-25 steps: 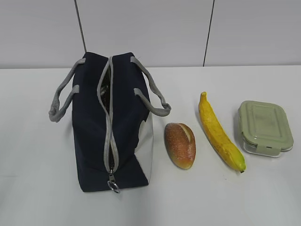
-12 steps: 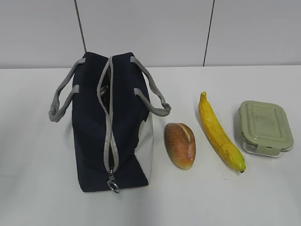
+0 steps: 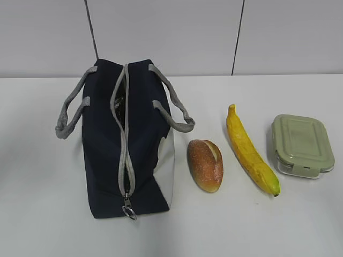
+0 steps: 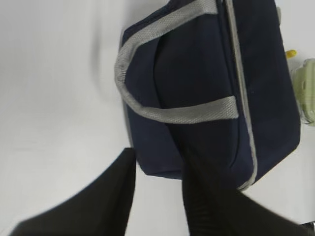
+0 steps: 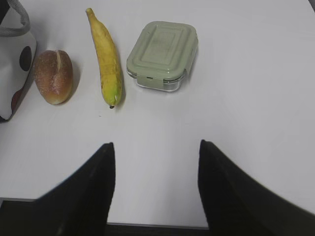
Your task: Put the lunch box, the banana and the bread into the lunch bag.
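No readable text or labels.

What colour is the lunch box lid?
Pale sage green lid, clearest in the right wrist view.

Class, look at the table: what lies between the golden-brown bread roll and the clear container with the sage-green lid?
The long yellow banana lies between the golden-brown bread roll and the green-lidded clear container, touching neither. Both the exterior view and the right wrist view show this.

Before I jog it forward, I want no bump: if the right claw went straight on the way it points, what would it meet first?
Probably the pale sage-green lidded lunch box. The right claw stands open, empty, with bare white table ahead; the long yellow banana lies left of its line. Its height is unclear.
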`<action>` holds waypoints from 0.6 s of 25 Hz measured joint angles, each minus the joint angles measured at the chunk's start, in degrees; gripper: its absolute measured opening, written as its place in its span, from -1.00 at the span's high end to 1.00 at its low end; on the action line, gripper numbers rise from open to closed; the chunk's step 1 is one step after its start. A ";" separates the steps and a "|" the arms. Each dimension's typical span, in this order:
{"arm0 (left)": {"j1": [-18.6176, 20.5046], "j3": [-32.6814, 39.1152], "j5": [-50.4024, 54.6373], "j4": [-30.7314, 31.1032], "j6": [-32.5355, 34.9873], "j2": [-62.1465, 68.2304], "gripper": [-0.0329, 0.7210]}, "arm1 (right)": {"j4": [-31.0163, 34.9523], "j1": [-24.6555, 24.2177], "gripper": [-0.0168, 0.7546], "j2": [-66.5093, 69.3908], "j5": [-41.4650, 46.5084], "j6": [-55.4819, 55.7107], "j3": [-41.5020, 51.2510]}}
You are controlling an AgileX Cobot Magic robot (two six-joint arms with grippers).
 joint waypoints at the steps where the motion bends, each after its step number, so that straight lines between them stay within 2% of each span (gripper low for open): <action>1: -0.80 -0.98 -0.02 -0.15 0.00 1.50 0.26 | 0.00 0.00 -0.09 0.00 0.00 0.00 0.00; 5: -4.59 -6.07 -0.02 -0.69 0.00 7.39 0.24 | 0.00 0.00 -0.09 0.00 0.00 0.00 0.00; 11: -7.38 -13.04 -0.07 -0.72 -0.12 14.98 0.22 | 0.00 0.00 -0.09 0.00 0.00 0.00 0.00; 15: -8.45 -16.48 -0.07 -0.72 -0.14 19.41 0.07 | 0.00 0.00 -0.09 0.00 0.00 0.00 0.00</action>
